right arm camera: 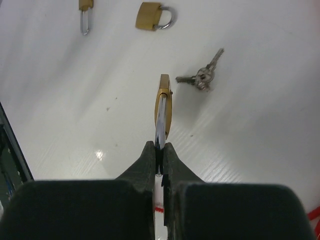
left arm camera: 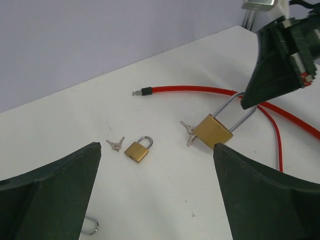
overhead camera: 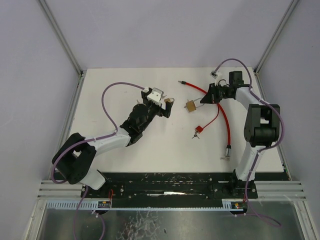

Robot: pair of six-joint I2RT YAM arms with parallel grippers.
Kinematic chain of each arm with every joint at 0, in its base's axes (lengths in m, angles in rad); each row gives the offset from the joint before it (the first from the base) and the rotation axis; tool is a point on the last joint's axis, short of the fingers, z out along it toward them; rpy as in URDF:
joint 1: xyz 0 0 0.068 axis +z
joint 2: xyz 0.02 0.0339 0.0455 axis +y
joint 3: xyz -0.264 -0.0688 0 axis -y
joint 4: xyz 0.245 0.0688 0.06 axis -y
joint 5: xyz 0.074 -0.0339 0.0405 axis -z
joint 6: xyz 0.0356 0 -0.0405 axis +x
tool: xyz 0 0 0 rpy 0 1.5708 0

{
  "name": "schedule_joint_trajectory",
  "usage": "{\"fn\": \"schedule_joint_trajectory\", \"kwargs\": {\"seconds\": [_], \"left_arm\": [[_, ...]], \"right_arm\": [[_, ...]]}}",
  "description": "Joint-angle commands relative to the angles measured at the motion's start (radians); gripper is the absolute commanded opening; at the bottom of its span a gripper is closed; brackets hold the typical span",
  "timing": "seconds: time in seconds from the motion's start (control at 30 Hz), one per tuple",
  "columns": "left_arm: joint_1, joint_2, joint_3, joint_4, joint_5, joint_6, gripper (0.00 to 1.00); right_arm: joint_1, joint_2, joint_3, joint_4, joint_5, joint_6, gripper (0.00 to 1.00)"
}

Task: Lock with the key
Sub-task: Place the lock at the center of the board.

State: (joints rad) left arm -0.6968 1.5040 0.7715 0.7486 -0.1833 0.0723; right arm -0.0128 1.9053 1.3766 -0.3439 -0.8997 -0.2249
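Note:
A brass padlock (right arm camera: 164, 102) with a long steel shackle hangs just above the white table, and my right gripper (right arm camera: 160, 148) is shut on that shackle. In the left wrist view the same padlock (left arm camera: 213, 131) has a bunch of keys (left arm camera: 188, 133) at its bottom end. No key sits in the keyhole. My left gripper (left arm camera: 156, 148) stands open with nothing between its fingers, a short way left of the padlock (overhead camera: 190, 106). In the top view the left gripper (overhead camera: 168, 106) and the right gripper (overhead camera: 204, 99) face each other across the lock.
A small brass padlock (left arm camera: 138, 150) and a pair of small keys (left arm camera: 115, 144) lie on the table (left arm camera: 165, 200). Another padlock (right arm camera: 85, 6) lies nearby. A red cable (overhead camera: 223, 120) runs under the right arm. Keys with a red lock (overhead camera: 197, 131) lie in front of the lock.

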Motion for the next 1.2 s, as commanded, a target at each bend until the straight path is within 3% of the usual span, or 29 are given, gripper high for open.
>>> {"fn": "schedule_joint_trajectory", "kwargs": {"seconds": [0.0, 0.3, 0.37, 0.6, 0.93, 1.17], "left_arm": [[0.000, -0.024, -0.005, 0.087, 0.003, 0.026, 0.93], [-0.003, -0.009, 0.008, 0.081, 0.025, 0.022, 0.93], [-0.004, -0.007, 0.012, 0.081, 0.029, 0.020, 0.93], [-0.009, -0.011, 0.004, 0.096, 0.044, 0.021, 0.94], [-0.010, -0.032, -0.022, 0.126, 0.052, 0.005, 0.96], [-0.007, -0.060, -0.063, 0.174, 0.047, -0.016, 0.99]], "right_arm": [[0.009, 0.107, 0.161, 0.038, -0.081, 0.176, 0.00], [0.014, 0.247, 0.217, 0.126, -0.130, 0.305, 0.05], [0.017, 0.262, 0.218, 0.107, -0.101, 0.300, 0.23], [0.016, 0.245, 0.227, -0.003, 0.089, 0.194, 0.49], [0.016, 0.087, 0.174, -0.097, 0.285, 0.003, 0.63], [0.016, -0.142, 0.036, -0.108, 0.237, -0.140, 0.64]]}}
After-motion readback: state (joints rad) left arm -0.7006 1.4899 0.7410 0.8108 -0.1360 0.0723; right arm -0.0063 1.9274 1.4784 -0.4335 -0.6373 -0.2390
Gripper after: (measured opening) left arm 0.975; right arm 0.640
